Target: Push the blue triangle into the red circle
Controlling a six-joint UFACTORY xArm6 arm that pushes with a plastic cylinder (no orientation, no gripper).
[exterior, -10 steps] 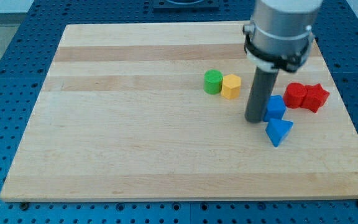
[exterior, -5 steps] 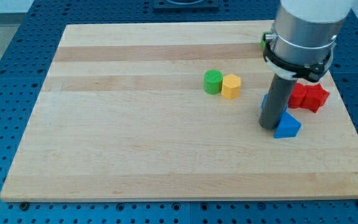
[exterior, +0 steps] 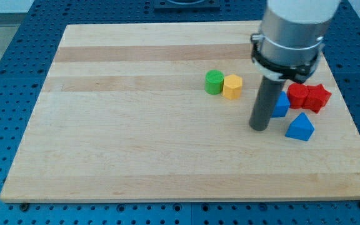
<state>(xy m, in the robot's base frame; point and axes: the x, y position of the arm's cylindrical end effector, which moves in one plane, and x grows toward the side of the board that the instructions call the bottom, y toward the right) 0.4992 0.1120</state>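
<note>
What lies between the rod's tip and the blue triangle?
Only bare board: my tip stands to the view's left of the blue triangle, apart from it, in the camera view.

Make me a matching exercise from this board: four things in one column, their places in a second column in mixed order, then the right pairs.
Things:
1. green round block
2. yellow block
3. blue triangle
4. my tip

Places:
A. lowest block in the view, below the red circle
B. to the view's left of the blue triangle, with a gap
C. leftmost block in the view
D. touching the green round block on its right in the view

Pairs: 1-C, 2-D, 3-A, 4-B
</note>
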